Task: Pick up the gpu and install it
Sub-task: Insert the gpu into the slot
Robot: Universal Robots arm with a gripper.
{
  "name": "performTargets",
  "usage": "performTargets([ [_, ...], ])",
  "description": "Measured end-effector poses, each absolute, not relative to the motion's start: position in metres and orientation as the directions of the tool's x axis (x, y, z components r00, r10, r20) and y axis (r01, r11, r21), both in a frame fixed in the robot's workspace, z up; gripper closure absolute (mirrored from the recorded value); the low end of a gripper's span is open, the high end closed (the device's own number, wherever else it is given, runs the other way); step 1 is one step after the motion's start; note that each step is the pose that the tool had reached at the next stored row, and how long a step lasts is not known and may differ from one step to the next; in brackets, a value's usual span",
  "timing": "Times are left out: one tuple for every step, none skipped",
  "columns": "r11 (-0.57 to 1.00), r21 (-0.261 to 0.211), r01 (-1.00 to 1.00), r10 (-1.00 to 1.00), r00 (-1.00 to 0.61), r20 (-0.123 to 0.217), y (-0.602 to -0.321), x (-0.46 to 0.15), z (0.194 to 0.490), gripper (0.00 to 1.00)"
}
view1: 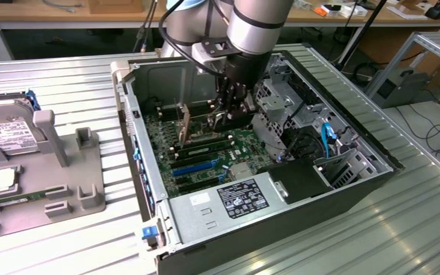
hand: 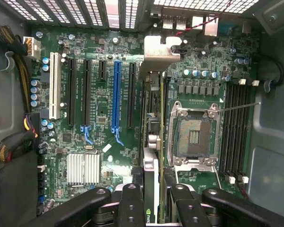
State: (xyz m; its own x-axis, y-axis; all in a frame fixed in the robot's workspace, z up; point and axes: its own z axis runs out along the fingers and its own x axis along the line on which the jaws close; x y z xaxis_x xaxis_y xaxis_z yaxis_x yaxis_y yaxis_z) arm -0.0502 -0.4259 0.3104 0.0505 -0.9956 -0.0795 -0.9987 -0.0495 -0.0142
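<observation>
fingers (hand: 154,201) clamped on the gpu (hand: 151,142); card sits edge-on between them, running toward 12 o'clock over the motherboard (hand: 94,104), down inside the open pc case (view1: 204,212) on the bench (view1: 67,246)

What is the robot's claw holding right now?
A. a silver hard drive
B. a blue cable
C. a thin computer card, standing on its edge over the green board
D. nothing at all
C: in the wrist view the gripper has its fingers on either side of the gpu, edge-on above the motherboard inside the computer case.
</observation>
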Motion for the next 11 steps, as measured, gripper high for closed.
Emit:
performTargets([
  [-0.050,-0.014,-0.999,-0.996,0.050,-0.079,-0.4261,-0.0503,0.3093,0.73],
  [-0.049,-0.014,-0.999,-0.996,0.050,-0.079,-0.4265,-0.0505,0.3072,0.73],
  [-0.049,-0.014,-0.999,-0.996,0.050,-0.079,-0.4269,-0.0512,0.3067,0.73],
  [-0.049,-0.014,-0.999,-0.996,0.050,-0.079,-0.4272,-0.0518,0.3062,0.73],
  [-0.049,-0.014,-0.999,-0.996,0.050,-0.079,-0.4274,-0.0526,0.3060,0.73],
  [-0.049,-0.014,-0.999,-0.996,0.050,-0.079,-0.4275,-0.0529,0.3059,0.73],
  [-0.049,-0.014,-0.999,-0.996,0.050,-0.079,-0.4276,-0.0540,0.3058,0.73],
  [-0.049,-0.014,-0.999,-0.996,0.050,-0.079,-0.4283,-0.0579,0.3056,0.73],
  [-0.050,-0.014,-0.999,-0.996,0.051,-0.079,-0.4283,-0.0585,0.3056,0.73],
  [-0.050,-0.014,-0.999,-0.996,0.051,-0.079,-0.4283,-0.0586,0.3056,0.73],
  [-0.049,-0.014,-0.999,-0.996,0.050,-0.079,-0.4283,-0.0586,0.3056,0.73],
])
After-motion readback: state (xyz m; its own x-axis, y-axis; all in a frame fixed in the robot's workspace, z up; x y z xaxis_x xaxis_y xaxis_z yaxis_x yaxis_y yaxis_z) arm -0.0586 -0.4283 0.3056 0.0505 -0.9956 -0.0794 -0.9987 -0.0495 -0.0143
